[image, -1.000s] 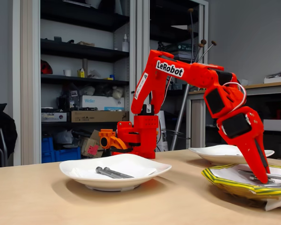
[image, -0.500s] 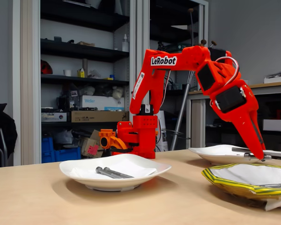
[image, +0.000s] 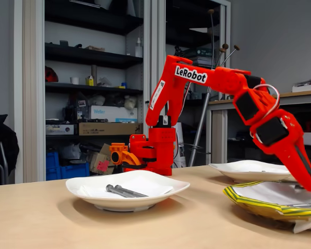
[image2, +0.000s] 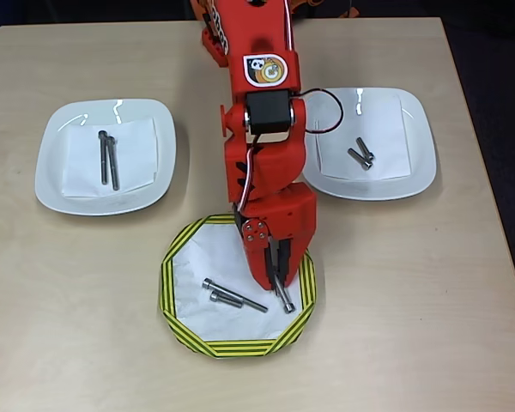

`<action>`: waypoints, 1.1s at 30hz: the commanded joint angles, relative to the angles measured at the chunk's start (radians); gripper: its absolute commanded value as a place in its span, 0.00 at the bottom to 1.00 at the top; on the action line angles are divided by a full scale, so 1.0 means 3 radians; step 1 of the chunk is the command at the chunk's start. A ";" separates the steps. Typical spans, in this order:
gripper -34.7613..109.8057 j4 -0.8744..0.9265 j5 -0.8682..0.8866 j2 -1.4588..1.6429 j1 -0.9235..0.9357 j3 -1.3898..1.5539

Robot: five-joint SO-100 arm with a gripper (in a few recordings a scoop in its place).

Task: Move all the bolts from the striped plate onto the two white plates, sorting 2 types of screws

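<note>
Overhead view: the red gripper (image2: 279, 283) grips 1 grey metal bolt (image2: 284, 297) over the yellow-and-black striped plate (image2: 175, 263), where 1 long and 1 short bolt lie. The left white plate (image2: 51, 168) holds 2 long bolts (image2: 108, 158); the right white plate (image2: 417, 154) holds 2 short bolts (image2: 360, 153).

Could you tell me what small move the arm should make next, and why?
Probably a short lift straight up. In the overhead view the gripper seems closed on a bolt, low over the striped plate, where two more bolts lie close by. Rising first should clear the rim and those bolts before any swing toward a white plate.
</note>
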 commanded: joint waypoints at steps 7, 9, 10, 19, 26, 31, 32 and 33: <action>0.26 -0.0087 0.0031 0.0128 -0.0005 0.0133; 0.25 -0.0077 0.0026 0.0133 0.0015 0.0138; 0.24 -0.0072 0.0020 0.0138 0.0020 0.0138; 0.24 -0.0015 -0.0072 0.0240 0.0066 0.0148; 0.28 -0.0026 -0.0159 0.0251 0.0097 0.0153; 0.29 -0.0072 -0.0184 0.0235 0.0087 0.0138; 0.29 -0.0072 -0.0179 0.0235 0.0087 0.0138; 0.27 -0.0072 -0.0169 0.0235 0.0082 0.0138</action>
